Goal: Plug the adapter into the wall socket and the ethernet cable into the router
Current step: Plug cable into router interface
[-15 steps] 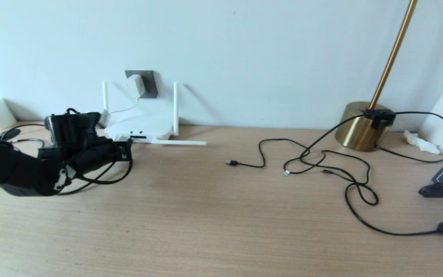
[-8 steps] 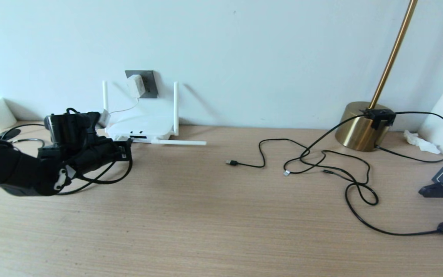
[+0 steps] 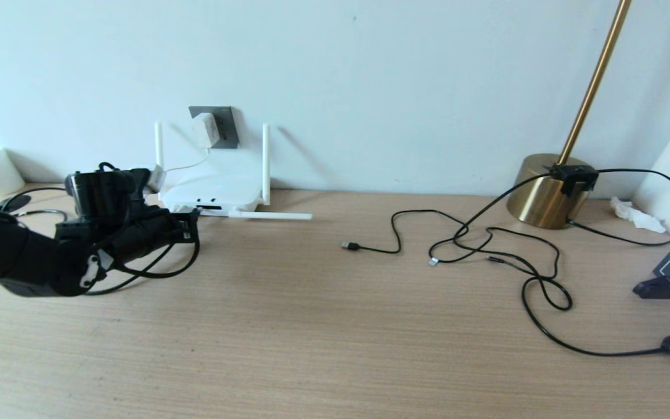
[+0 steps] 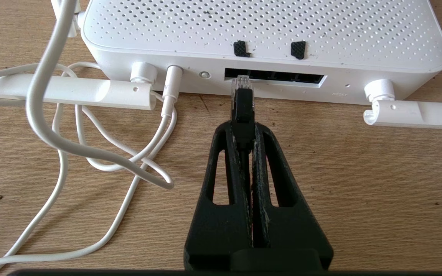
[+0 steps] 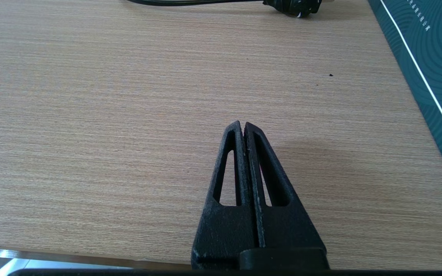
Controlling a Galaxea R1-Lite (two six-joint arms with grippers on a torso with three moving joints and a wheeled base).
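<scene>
tabletop (image 3: 312, 326): wood grain, carries everything; loose black USB leads (image 3: 486, 250) around 3 o'clock from centre, not part of the job.
router (image 3: 210, 192): white box at 10 o'clock in head view, against the wall, port row facing the robot.
wall socket (image 3: 221, 125): grey plate just above the router; adapter (image 3: 202, 130) sits on it, looks seated, white cord (image 4: 52, 126) runs down to the router's power jack. I'd call that half done.
left hand (image 4: 244, 128): pressed together, pinching the ethernet cable (image 4: 243, 109) just behind its clear plug; plug tip is at the mouth of the leftmost port (image 4: 274, 76), not yet clicked home as far as I can tell.
right hand (image 5: 243, 126): pressed together, empty, parked over bare tabletop at 5 o'clock, outside head view.
step advice: push straight along the plug axis, keep it level with the port slot, no twist. Grip is well back on the boot, so the plug may flex; router is light and could slide toward the wall.
view gap: head view hides the plug and port behind the left arm; only the left wrist view shows the alignment. The wrist view can't see the socket or adapter.
</scene>
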